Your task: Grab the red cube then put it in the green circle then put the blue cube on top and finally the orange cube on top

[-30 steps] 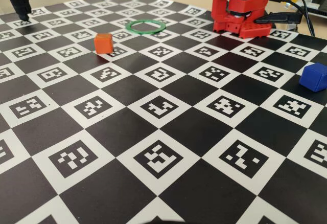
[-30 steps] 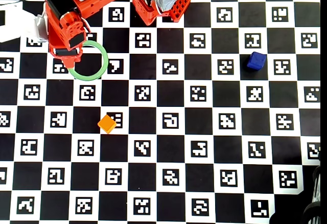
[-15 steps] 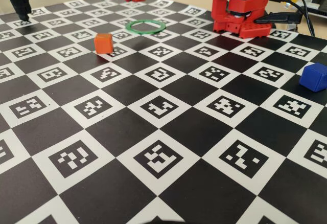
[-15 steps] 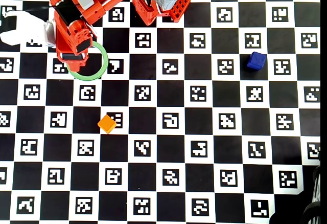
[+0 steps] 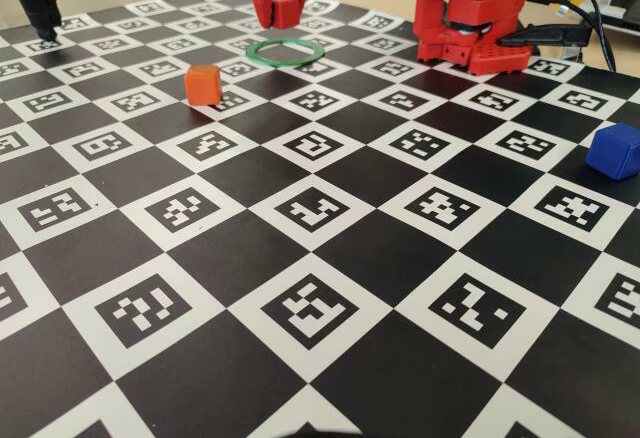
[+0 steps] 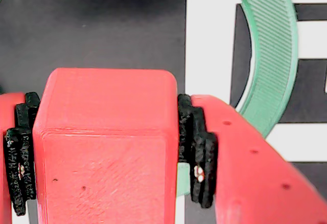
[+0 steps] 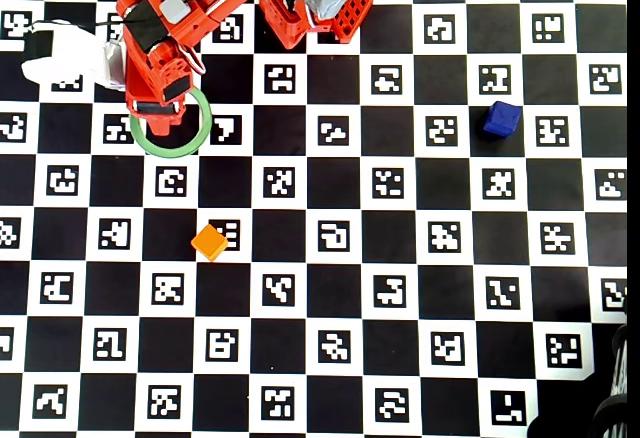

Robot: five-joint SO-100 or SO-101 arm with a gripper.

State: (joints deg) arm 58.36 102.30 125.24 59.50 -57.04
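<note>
Above the green circle [image 5: 286, 51] at the surface's far left, the hand [image 6: 104, 183] clenches the red cube [image 6: 104, 142], poised to lower it inside; blue cube [image 5: 613, 150] and orange cube [image 5: 203, 84] wait apart.

Jaws with red cube [image 6: 107, 147] lowered over green circle [image 7: 171, 124].

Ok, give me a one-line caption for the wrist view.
End effector clamps the red cube above the green circle.
</note>
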